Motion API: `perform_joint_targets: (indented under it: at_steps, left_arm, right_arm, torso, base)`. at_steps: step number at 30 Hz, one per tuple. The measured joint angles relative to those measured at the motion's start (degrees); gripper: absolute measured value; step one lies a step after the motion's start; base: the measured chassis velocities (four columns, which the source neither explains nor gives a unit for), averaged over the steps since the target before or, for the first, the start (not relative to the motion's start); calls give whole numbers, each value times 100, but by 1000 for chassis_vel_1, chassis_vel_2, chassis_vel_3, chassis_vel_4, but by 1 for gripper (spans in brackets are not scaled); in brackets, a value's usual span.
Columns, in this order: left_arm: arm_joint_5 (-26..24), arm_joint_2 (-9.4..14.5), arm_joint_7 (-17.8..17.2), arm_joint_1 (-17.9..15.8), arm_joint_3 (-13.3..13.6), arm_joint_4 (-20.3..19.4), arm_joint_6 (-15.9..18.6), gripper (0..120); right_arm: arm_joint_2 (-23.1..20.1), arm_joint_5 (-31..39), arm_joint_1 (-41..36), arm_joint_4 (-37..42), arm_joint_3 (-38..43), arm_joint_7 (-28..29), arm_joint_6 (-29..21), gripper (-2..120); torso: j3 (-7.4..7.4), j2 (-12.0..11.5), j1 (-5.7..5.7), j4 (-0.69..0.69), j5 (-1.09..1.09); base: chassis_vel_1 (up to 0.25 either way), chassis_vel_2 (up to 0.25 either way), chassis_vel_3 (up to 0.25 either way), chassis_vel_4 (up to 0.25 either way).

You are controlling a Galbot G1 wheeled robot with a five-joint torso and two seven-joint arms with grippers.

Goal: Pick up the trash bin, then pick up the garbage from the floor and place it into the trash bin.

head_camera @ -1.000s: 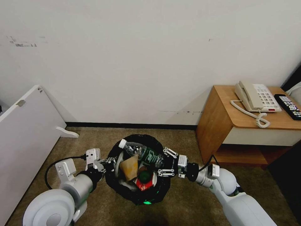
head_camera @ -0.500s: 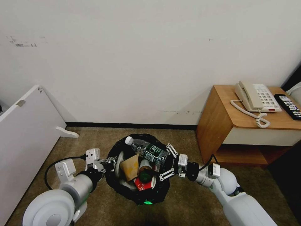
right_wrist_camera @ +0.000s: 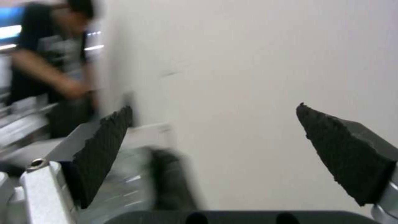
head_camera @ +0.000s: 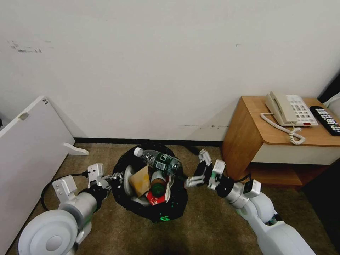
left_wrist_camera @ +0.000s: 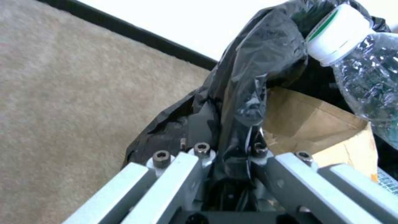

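Left end effector (head_camera: 115, 180) grips trash bin (head_camera: 170, 209) — right end effector (head_camera: 196, 169) open.

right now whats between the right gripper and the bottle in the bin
In the head view, just the black-bagged rim of the trash bin separates the open right gripper from the bottle; no litter sits between.

Trash bin (head_camera: 156, 209) held off floor (head_camera: 212, 226) before the wall; water bottle (head_camera: 157, 162) atop paper bag (head_camera: 140, 181) inside; nightstand (head_camera: 258, 141), right, bears telephone (head_camera: 288, 109).
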Motion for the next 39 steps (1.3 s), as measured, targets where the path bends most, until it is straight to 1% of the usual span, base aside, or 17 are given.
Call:
perform_joint_targets:
  at_steps: [1,3,4,5,6,7,8,10,11,13,19,21,22,23,29,39]
  left_arm:
    - [0,0,0,0,0,0,0,1]
    - [19,-12,-44,-6,-113,-5,0,1]
    - [31,-13,-56,-6,-154,-12,0,1]
    - [31,-13,-56,-6,-154,-12,0,1]
    - [39,-16,-67,-5,-181,-19,0,1]
    - [66,-31,-109,-5,-262,-49,0,1]
    - [66,-31,-109,-5,-262,-49,0,1]
    - [142,-57,-150,1,-353,-80,0,1]
    - [142,-57,-150,1,-353,-80,0,1]
    - [211,-84,-200,20,-469,-95,0,1]
    - [222,-72,-206,46,-570,-97,0,1]
    - [240,-82,-206,46,-644,-102,1,1]
    - [240,-82,-206,46,-644,-102,1,1]
    - [245,-88,-206,50,-699,-102,1,1]
    - [283,-85,-235,68,-767,-98,4,1]
    - [385,-75,-281,59,-746,-112,5,1]
  right_arm:
    - [0,0,0,0,0,0,0,100]
    - [118,0,-242,342,115,1073,-175,100]
    - [167,-49,-337,454,158,1367,-250,100]
    - [167,-49,-337,454,158,1367,-250,100]
    - [200,-87,-401,518,185,1524,-296,100]
    - [309,-306,-613,722,289,2022,-499,100]
    - [309,-306,-613,722,289,2022,-499,100]
    - [394,-565,-833,899,399,2586,-782,100]
    - [394,-565,-833,899,399,2586,-782,100]
    - [455,-782,-1048,1099,499,3197,-1163,100]
    - [451,-957,-1263,1302,601,3355,-1347,100]
    - [477,-1117,-1383,1450,619,3623,-1600,100]
    - [477,-1117,-1383,1450,619,3623,-1600,100]
    - [520,-1256,-1438,1512,636,3780,-1723,100]
    - [600,-1585,-1504,1544,725,3885,-1769,100]
    - [586,-1618,-1464,1481,739,3836,-1780,100]
  torso:
    - [0,0,0,0,0]
    - [0,0,0,0,0]
    - [0,0,0,0,0]
    - [0,0,0,0,0]
    - [0,0,0,1,-1]
    - [0,0,0,0,0]
    - [0,0,0,0,0]
    - [0,0,0,-1,0]
    - [0,0,0,-1,0]
    - [0,0,0,0,0]
    - [0,0,0,0,0]
    - [0,0,0,0,0]
    - [0,0,0,0,0]
    - [0,0,0,0,0]
    - [0,0,0,0,0]
    - [0,0,0,0,0]
  base:
    - [0,0,0,0]
    - [0,0,0,0]
    - [0,0,0,0]
    - [0,0,0,0]
    - [0,0,0,0]
    - [0,0,0,0]
    - [0,0,0,0]
    - [0,0,0,0]
    - [0,0,0,0]
    - [0,0,0,0]
    - [0,0,0,0]
    - [0,0,0,0]
    - [0,0,0,0]
    - [0,0,0,0]
    - [0,0,0,0]
    - [0,0,0,0]
